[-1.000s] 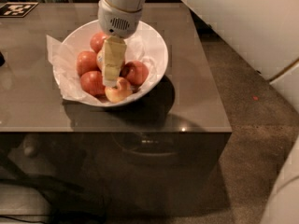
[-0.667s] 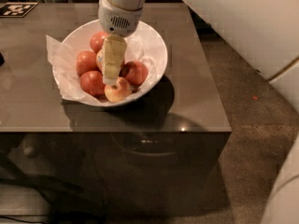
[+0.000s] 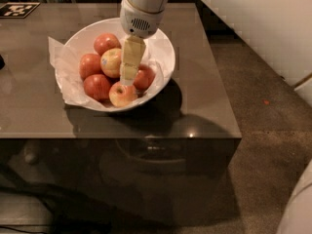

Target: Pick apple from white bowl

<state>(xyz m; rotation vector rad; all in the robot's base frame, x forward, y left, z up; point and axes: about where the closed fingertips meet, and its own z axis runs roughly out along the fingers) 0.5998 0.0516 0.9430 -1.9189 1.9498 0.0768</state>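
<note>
Camera view: the gripper (image 3: pixel 127 81) hangs tip-down over the white bowl (image 3: pixel 165 50), above the fruit; whether it is spread or closed cannot be told. The apple (image 3: pixel 111 62) lies just beside it on the view's left. A small apple (image 3: pixel 122 94) sits right below its tip, and a red apple (image 3: pixel 144 77) shows on its other side. Paper (image 3: pixel 61 65) overhangs the rim further left. Right of the bowl, bare table (image 3: pixel 204 91) runs to its edge.
</note>
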